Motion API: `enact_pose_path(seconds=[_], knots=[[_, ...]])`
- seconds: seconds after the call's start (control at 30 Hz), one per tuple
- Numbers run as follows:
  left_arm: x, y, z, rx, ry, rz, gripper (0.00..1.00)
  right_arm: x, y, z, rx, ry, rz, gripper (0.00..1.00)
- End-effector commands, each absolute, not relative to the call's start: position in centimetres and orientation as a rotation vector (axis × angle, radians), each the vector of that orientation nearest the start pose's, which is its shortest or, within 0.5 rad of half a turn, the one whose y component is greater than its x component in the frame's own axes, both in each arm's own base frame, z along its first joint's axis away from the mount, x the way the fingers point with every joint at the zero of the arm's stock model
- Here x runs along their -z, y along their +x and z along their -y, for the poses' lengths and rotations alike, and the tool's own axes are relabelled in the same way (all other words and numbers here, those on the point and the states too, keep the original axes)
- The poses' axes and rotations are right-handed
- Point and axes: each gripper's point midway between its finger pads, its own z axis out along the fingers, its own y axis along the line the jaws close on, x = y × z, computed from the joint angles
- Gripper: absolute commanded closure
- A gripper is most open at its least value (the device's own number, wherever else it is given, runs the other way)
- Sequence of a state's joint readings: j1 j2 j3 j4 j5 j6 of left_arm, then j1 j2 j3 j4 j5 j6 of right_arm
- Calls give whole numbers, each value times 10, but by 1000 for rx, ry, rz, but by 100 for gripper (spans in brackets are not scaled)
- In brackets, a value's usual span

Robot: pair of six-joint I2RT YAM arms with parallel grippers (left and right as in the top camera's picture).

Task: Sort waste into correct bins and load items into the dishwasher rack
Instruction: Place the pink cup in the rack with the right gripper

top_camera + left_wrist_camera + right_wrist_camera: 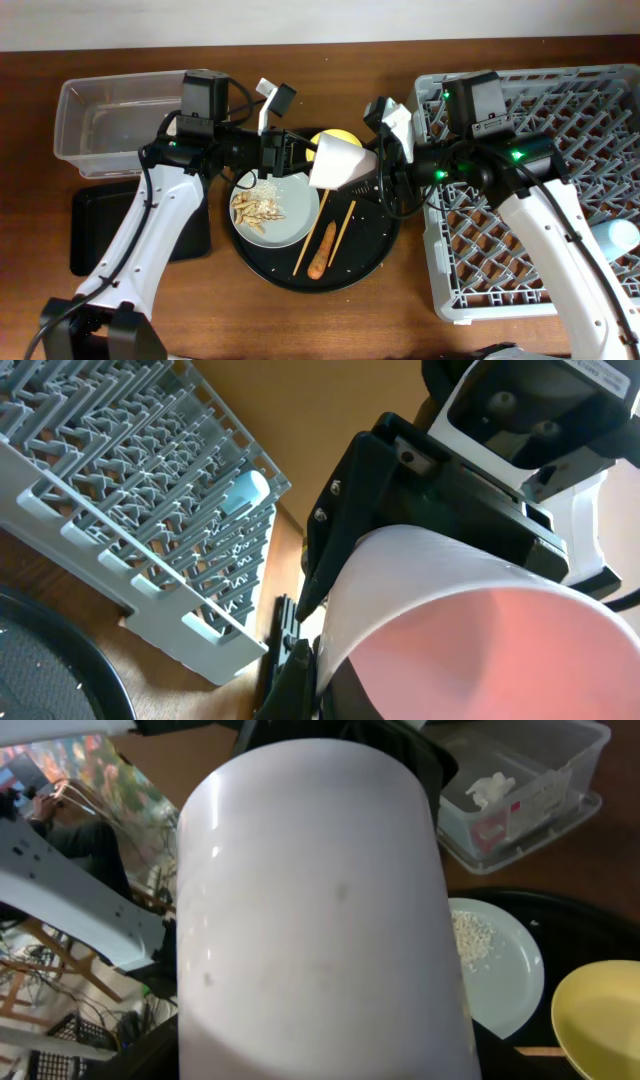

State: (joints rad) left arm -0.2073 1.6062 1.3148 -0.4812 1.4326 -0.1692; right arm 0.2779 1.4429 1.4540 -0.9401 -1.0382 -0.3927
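My right gripper (372, 168) is clamped on the pink cup (335, 160), which hangs between my two grippers. My left gripper (298, 155) meets the cup's open mouth from the other side; I cannot tell whether it grips. The rack (560, 250) lies behind my right gripper, and the plate (290, 225) is beneath my left.

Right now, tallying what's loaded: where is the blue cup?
Overhead view: the blue cup lies inside the dishwasher rack, on the robot's right, against the rack's outer right edge.
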Motion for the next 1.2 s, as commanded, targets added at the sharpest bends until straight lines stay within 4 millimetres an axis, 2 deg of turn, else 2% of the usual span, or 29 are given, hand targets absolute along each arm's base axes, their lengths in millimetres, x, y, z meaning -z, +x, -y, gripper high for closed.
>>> enact_pose_path(seconds=[0.0, 0.2, 0.27, 0.3, 0.37, 0.4, 0.43, 0.5, 0.53, 0.6, 0.63, 0.7, 0.77, 0.83, 0.87, 0.93, 0.97, 1.0, 1.1, 1.17], knots=[[-299, 309, 240, 1829, 769, -1951, 100, -317, 271, -239, -1233, -1141, -1873, 29], [-299, 309, 240, 1829, 769, -1951, 100, -324, 279, -242, -1201, -1151, -1815, 30], [-299, 309, 240, 1829, 769, -1951, 100, -325, 280, -242, -1197, -1152, -1809, 43], [-299, 309, 240, 1829, 769, -1951, 100, -326, 281, -242, -1193, -1154, -1802, 55], [-299, 309, 240, 1828, 768, -1952, 98, -326, 282, -242, -1186, -1153, -1802, 63], [-297, 311, 240, 1809, 760, -1963, 88, -325, 283, -241, -1180, -1151, -1806, 67], [-287, 318, 239, 1743, 709, -2028, 78, -325, 284, -239, -1176, -1141, -1813, 67], [-259, 335, 232, 1557, 582, -2188, 72, -316, 299, -225, -1133, -1015, -1941, 67], [-237, 349, 217, 1381, 472, -2308, 70, -307, 307, -215, -1073, -952, -2022, 67], [-201, 372, 159, 959, 226, -2498, 67, -271, 324, -173, -821, -807, -2258, 67], [-195, 375, 139, 841, 159, -2533, 67, -260, 329, -154, -728, -719, -2351, 68], [-192, 374, 79, 508, -17, -2583, 67, -236, 336, -93, -513, -385, -2565, 69], [-198, 370, 45, 340, -108, -2577, 67, -227, 334, -43, -381, -119, -2664, 70], [-205, 366, 30, 273, -147, -2561, 67, -226, 325, 9, -261, 140, -2712, 69], [-206, 365, 29, 271, -149, -2559, 67, -229, 320, 40, -194, 292, -2709, 70], [-205, 364, 29, 271, -150, -2564, 67, -233, 309, 86, -86, 491, -2684, 70], [-205, 364, 29, 272, -150, -2566, 67, -230, 297, 114, -4, 634, -2681, 70], [-205, 363, 29, 272, -150, -2567, 67, -225, 286, 133, 52, 740, -2689, 70], [-204, 362, 29, 272, -151, -2574, 67, -207, 270, 169, 106, 934, -2706, 70], [-203, 360, 29, 271, -153, -2585, 67, -194, 265, 183, 101, 1015, -2726, 69]])
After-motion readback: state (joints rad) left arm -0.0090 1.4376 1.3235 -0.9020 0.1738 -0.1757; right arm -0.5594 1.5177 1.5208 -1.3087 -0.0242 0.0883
